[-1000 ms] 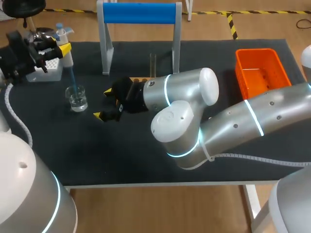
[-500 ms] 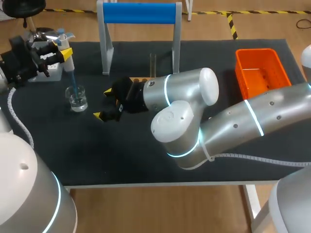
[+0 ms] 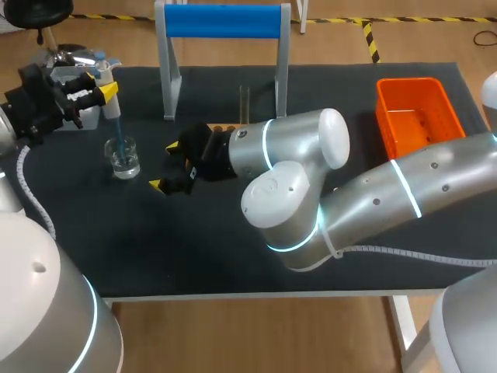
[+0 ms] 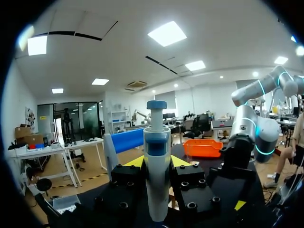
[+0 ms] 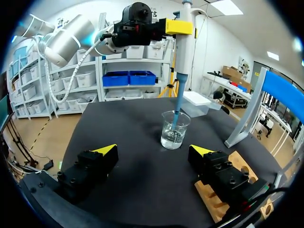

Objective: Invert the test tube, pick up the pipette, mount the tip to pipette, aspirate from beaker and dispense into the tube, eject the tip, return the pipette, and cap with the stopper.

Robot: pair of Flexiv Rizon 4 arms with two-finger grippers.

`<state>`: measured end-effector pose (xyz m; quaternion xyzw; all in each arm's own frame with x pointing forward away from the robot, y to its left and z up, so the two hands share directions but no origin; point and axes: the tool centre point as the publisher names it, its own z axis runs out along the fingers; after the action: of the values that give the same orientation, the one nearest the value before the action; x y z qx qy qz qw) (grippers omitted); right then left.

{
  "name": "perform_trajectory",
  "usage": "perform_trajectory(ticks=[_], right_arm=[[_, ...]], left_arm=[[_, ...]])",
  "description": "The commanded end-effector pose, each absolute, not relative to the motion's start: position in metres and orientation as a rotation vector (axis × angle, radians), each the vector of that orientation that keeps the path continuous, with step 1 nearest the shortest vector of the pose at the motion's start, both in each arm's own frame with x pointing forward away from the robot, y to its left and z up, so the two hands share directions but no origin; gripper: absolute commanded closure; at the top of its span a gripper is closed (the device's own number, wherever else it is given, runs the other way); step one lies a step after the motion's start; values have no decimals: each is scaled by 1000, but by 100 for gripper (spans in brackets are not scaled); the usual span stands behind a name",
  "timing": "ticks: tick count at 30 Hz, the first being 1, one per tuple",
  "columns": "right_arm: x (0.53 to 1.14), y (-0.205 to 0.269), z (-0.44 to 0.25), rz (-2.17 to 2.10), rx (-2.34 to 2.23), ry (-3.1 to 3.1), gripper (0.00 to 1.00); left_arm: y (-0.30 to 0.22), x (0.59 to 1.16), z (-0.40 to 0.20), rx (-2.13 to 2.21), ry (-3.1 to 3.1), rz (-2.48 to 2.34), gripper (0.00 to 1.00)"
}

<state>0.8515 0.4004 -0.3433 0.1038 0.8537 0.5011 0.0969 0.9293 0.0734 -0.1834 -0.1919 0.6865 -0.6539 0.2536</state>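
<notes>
Aspiration seems to be in hand: the left gripper (image 3: 97, 87) is clamping the pipette (image 5: 182, 57), its blue tip (image 5: 176, 114) dipping into the beaker (image 3: 123, 159) at nine o'clock from the right gripper (image 3: 165, 165) in the head view. That gripper's jaws are gaping wide, holding nothing. Next, probably, comes lifting clear and carrying steadily to the test tube (image 3: 244, 105) at that gripper's one o'clock.

Bare table (image 5: 135, 137) lies between my spread right fingers (image 5: 105, 150) and the beaker (image 5: 175, 129). From above, the pipette (image 5: 182, 57) blocks it; my right arm (image 3: 311, 155) fills the table's middle; the blue stand (image 3: 224, 21) bars the far side.
</notes>
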Motion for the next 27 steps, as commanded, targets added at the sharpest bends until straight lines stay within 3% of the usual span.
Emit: perform_trajectory(ticks=[1, 27], right_arm=[[852, 401, -344, 1485, 308, 2527, 0], [852, 401, -344, 1485, 308, 2527, 0]], left_arm=[[72, 931, -185, -525, 1858, -1775, 100], [75, 930, -186, -543, 1860, -1772, 100]])
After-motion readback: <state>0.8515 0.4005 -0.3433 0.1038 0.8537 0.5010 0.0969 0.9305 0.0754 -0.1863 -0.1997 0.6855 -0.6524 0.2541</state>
